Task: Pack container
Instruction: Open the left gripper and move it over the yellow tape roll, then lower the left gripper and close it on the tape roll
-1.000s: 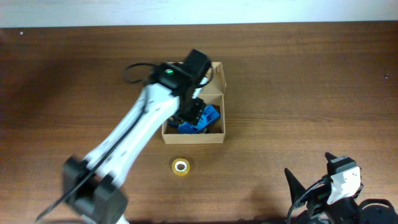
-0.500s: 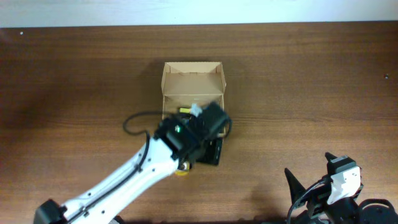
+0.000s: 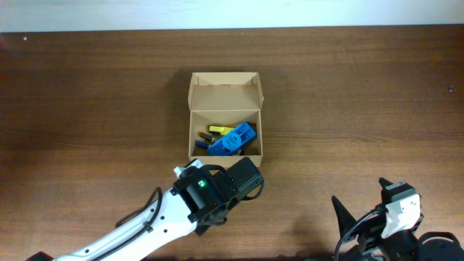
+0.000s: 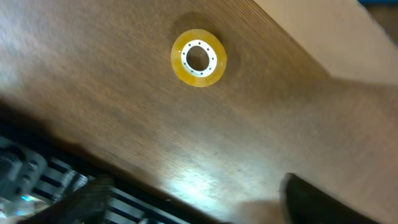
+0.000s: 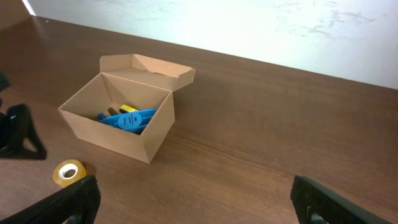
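From overhead, the container (image 3: 225,148), a tan cardboard box, sits a little above the middle of the frame on the brown tabletop (image 3: 362,94). Its lid flap (image 3: 225,88) is folded back toward the top edge. Inside lie a blue plastic object (image 3: 233,139), a yellow item (image 3: 217,130) and a few dark pieces too small to name. The left arm (image 3: 206,194) reaches in from the lower left, and its wrist hangs just below the box's near wall. The right arm (image 3: 395,214) rests in the lower right corner, well apart from everything. In the left wrist view, a tape roll (image 4: 199,58) lies flat in the upper middle of the frame, near the cardboard wall that fills the upper right. The left claw (image 4: 196,186) is spread wide and empty, with its blurred fingers at the two bottom corners. The right wrist view shows the box at middle left and the roll at lower left, just beside the box but not touching it. The right claw (image 5: 193,196) is likewise wide apart and holds nothing. The step in hand looks like going for the roll, probably the last loose item. The next move would call for centring the left claw over it, lowering until the fingers flank the ring, and then closing.
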{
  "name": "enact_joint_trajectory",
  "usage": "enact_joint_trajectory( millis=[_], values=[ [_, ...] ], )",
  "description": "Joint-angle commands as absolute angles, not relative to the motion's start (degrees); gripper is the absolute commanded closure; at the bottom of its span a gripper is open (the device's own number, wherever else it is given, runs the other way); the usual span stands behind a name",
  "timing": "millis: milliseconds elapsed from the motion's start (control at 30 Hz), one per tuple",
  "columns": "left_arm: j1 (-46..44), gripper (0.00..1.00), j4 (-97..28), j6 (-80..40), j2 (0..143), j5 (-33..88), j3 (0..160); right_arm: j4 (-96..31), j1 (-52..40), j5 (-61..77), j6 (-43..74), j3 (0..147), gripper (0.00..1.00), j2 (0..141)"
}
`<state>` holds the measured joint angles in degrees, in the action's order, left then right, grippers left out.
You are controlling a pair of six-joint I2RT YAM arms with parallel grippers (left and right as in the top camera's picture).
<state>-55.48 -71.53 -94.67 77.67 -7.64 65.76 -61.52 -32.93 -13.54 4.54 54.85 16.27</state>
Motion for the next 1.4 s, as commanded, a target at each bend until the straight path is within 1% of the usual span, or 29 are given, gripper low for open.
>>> enact_joint_trajectory(
  millis=[0,67,167,233,533,767,867,967,1200,1233,1300,1367],
  values=[
    [-55.7,0.00,-71.0,-104.3,77.0,-9.5,65.4,-61.4,-32.6,-14.2,5.2,54.7,0.01,16.1],
    [-55.7,0.01,-72.1,-104.6,77.3,-9.4,65.3,-61.4,-32.6,-14.2,5.2,54.7,0.01,16.1],
    [-54.9,0.00,-73.1,-111.7,78.9,-10.3,64.1,-61.4,-32.6,-14.2,5.2,54.7,0.01,16.1],
    [-54.5,0.00,-73.1,-113.2,80.0,-10.2,63.2,-61.4,-32.6,-14.2,5.2,54.7,0.01,16.1],
    [-49.3,0.00,-72.4,-113.3,89.9,-8.1,61.6,-61.4,-32.6,-14.2,5.2,54.7,0.01,16.1],
    [-45.5,0.00,-71.3,-113.3,94.3,-5.6,61.6,-61.4,-32.6,-14.2,5.2,54.7,0.01,16.1],
    [-45.2,0.00,-69.7,-113.3,96.3,-5.1,61.6,-61.4,-32.6,-14.2,5.2,54.7,0.01,16.1],
    [-45.2,0.04,-65.0,-113.1,98.1,-3.9,60.8,-61.4,-32.6,-14.2,5.2,54.7,0.01,16.1],
    [-45.2,0.05,-55.7,-113.1,98.2,-1.8,55.5,-61.4,-32.6,-14.2,5.2,54.7,0.01,16.1],
    [-45.2,0.05,-55.0,-113.1,98.2,-1.2,54.9,-61.4,-32.6,-14.2,5.2,54.7,0.01,16.1],
    [-45.2,0.11,-54.7,-113.1,98.2,-1.0,54.5,-61.4,-32.6,-14.2,5.2,54.7,0.01,16.1],
    [-45.2,0.11,-54.6,-113.1,98.0,-1.0,54.5,-61.4,-32.6,-14.2,5.2,54.7,0.01,16.1]
  ],
)
